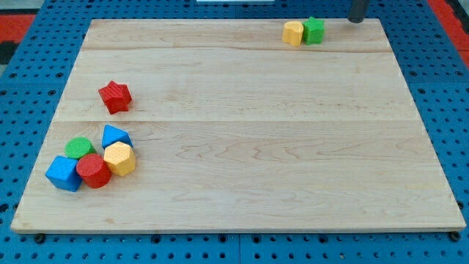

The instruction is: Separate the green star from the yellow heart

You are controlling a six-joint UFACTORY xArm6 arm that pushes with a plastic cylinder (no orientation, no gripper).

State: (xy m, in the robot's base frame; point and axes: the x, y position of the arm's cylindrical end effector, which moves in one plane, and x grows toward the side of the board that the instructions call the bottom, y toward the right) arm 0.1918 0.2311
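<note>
The green star (314, 30) and the yellow heart (293, 33) sit touching side by side near the board's top edge, right of centre, the heart on the left. The dark rod comes in at the view's top right. My tip (356, 20) is just right of the green star, a short gap away, at the board's top edge.
A red star (115, 96) lies at the left. At the bottom left is a cluster: a green block (79, 147), a blue triangular block (115, 136), a yellow hexagonal block (119, 158), a red round block (93, 170) and a blue cube (64, 173). The wooden board (242, 147) lies on a blue pegboard.
</note>
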